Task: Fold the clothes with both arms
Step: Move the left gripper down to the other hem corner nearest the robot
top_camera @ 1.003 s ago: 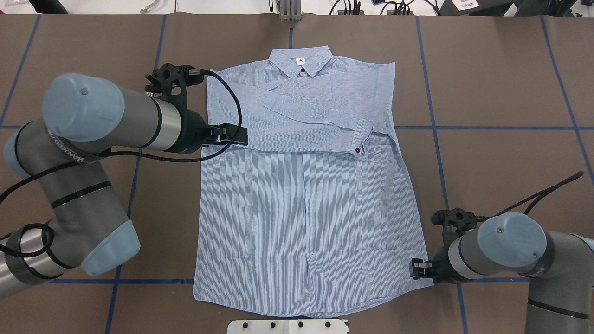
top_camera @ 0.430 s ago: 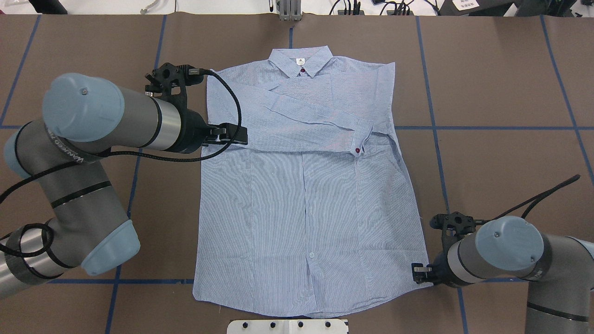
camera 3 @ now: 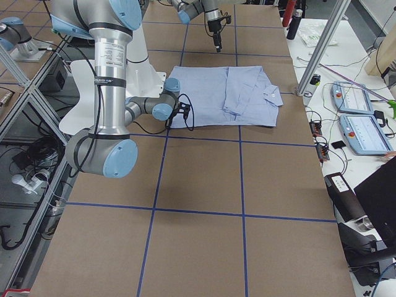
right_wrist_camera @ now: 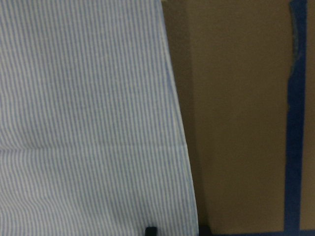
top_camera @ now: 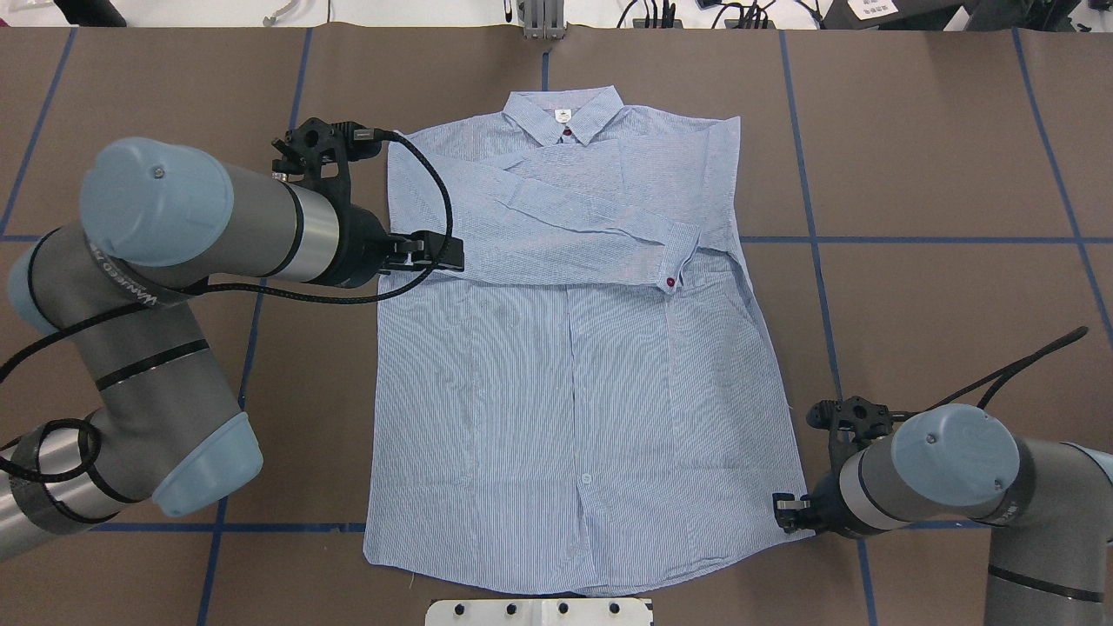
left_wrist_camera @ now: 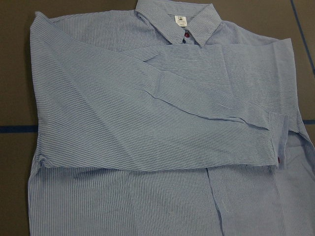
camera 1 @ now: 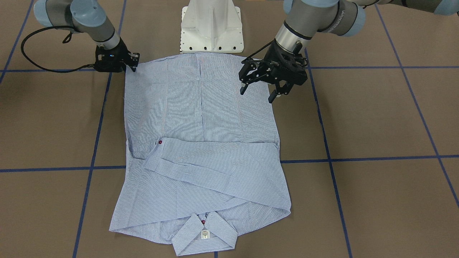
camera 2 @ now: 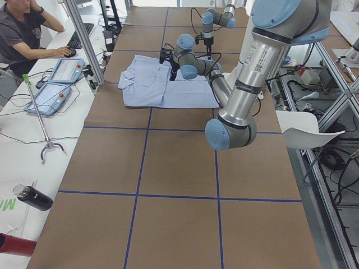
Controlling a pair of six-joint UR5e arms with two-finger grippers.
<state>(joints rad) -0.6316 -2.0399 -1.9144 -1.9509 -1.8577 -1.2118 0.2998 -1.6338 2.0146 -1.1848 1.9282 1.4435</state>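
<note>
One white neck label (camera 1: 204, 234), unreadable; left fingers (camera 1: 273, 96) spread over shirt (camera 1: 200, 107), right fingers (camera 1: 135, 64) at hem, grip unclear.

Sleeves (top_camera: 565, 226) across shirt (top_camera: 574, 417) — shirt on table (top_camera: 939, 156)

A brown table (top_camera: 939, 130) is crossed by blue tape lines (top_camera: 922, 240). In the left side view a man (camera 2: 25, 33) sits at 10 o'clock, near 2 tablets (camera 2: 67, 70). A black bottle (camera 2: 33, 197) lies at 8 o'clock and a red bottle (camera 2: 14, 245) at 7 o'clock.
</note>
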